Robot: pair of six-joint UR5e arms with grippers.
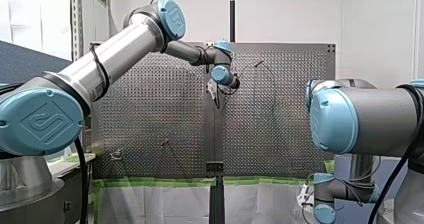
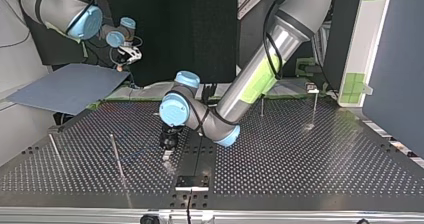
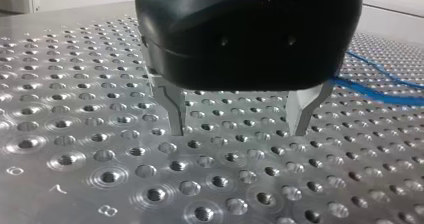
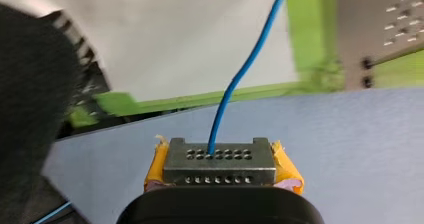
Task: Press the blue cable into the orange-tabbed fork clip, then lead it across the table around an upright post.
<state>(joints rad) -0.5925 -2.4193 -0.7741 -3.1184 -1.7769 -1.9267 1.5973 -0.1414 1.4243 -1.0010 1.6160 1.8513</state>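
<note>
The blue cable [image 4: 243,69] runs out from between the yellow pads [image 4: 156,168] of my right gripper [image 4: 219,156], which is shut on a grey metal block with holes and held off the table beside the top view's far left corner [image 2: 127,54]. More of the blue cable [image 3: 380,91] lies on the perforated table [image 3: 75,134], off to one side of my left gripper [image 3: 240,129]. That gripper hovers just above the plate near the table's middle [image 2: 167,145], open, with nothing between its metal fingers [image 3: 176,115]. I see no orange-tabbed clip for certain.
Thin upright posts stand on the table: one [image 2: 117,156] beside my left gripper, one [image 2: 55,151] at the top view's left, two [image 2: 262,106] [image 2: 315,109] at the far right. A blue-grey board [image 2: 65,86] lies under my right gripper. Green tape [image 1: 160,182] edges the table.
</note>
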